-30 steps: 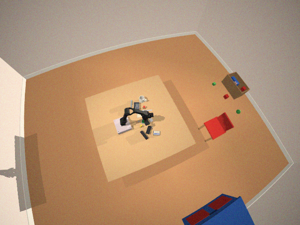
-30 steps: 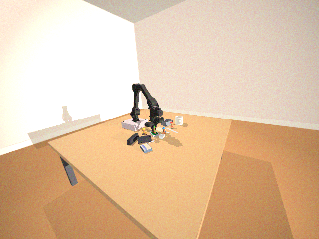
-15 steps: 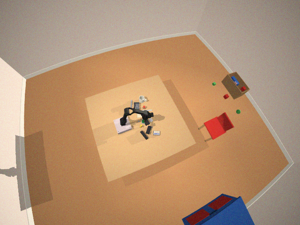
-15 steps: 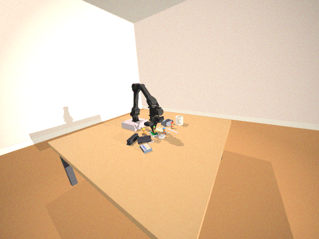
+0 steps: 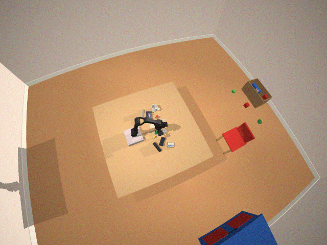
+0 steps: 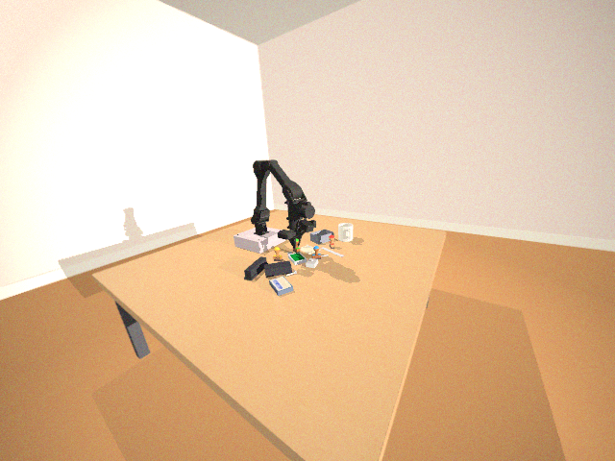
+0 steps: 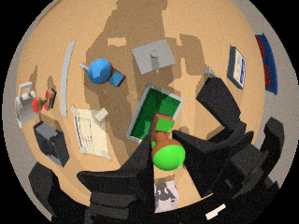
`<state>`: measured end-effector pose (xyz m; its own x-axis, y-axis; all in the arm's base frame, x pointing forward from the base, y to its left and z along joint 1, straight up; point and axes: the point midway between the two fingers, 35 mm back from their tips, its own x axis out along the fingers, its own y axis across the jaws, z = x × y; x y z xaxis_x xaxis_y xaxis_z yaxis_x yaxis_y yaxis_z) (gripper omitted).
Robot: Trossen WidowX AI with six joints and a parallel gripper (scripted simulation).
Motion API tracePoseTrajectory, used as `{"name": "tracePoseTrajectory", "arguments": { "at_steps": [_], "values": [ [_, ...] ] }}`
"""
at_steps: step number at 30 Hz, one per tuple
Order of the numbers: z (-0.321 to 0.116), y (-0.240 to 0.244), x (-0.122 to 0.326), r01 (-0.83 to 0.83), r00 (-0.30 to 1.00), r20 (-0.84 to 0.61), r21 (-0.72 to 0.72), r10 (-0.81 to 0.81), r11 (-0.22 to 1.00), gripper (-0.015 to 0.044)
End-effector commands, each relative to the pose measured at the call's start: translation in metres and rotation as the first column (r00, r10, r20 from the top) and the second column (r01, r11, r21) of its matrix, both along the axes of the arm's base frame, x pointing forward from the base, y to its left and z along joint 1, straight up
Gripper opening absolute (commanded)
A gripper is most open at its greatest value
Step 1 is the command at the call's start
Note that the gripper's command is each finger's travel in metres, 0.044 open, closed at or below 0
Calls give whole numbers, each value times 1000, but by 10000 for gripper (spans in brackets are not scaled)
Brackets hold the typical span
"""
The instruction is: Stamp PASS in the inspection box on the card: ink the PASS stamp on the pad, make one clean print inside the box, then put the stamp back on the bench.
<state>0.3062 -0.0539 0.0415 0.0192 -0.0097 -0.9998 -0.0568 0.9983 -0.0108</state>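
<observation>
My gripper [image 6: 297, 246] [image 7: 162, 138] is shut on the stamp with the green knob [image 7: 168, 157] [image 6: 297, 241] and brown handle. In the wrist view its small block overlaps the near part of the green ink pad [image 7: 150, 109] [image 6: 297, 257] [image 5: 156, 132]; whether it touches the pad is unclear. The stamp's face and lettering are hidden. The cream card [image 7: 96, 140] [image 6: 307, 249] [image 5: 151, 126] lies left of the pad in the wrist view, with printed lines and pale pieces at its corners. I cannot tell which outline is the inspection box.
A blue-knobbed stamp [image 7: 99, 71] [image 6: 316, 249] and grey plate [image 7: 145, 58] stand beyond the card and pad. A red-knobbed stamp [image 7: 39, 105], mug [image 7: 24, 107], dark tray [image 7: 50, 144] and pale strip [image 7: 66, 79] are left. Black blocks [image 6: 255, 268] [image 6: 278, 269], a yellow-knobbed stamp [image 6: 277, 251] and blue-white box [image 6: 282, 285] are opposite.
</observation>
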Motion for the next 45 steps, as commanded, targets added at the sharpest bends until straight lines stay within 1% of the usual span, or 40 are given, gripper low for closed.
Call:
{"name": "tracePoseTrajectory", "arguments": {
  "at_steps": [1,17,28,40,45],
  "values": [
    [9,-1,1,0,1000,6,-5,0,1000,0],
    [30,3,0,-2,1000,6,-4,2,1000,0],
    [30,60,0,-38,999,6,0,38,999,0],
    [30,122,-12,-77,997,6,4,77,997,0],
    [30,129,-14,-82,997,6,4,82,997,0]
  ]
}}
